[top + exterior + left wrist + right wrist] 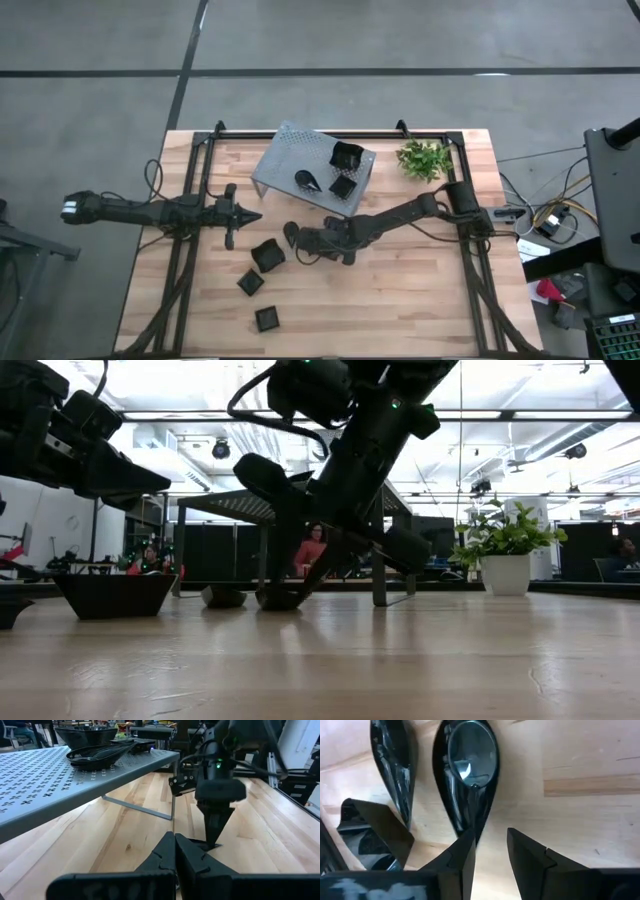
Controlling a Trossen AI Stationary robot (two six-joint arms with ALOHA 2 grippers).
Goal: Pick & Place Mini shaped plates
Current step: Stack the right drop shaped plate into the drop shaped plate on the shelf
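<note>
Right gripper [490, 852] poised over a teardrop plate [467, 775] on the table [420, 290].
Grey shelf [290, 155] carries three plates; three square plates [267, 255] lie on the wood. Right fingers stand apart, the teardrop's tip just beside one, nothing gripped; left gripper [250, 215] waits closed, empty.

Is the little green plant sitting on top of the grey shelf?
No, the green plant stands on the wooden table beside the grey shelf, not on it.

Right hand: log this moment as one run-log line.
right hand: open, low over table, one finger at teardrop plate tip, not gripped | left hand: shut, empty, waiting left of shelf | shelf: three plates on it
</note>
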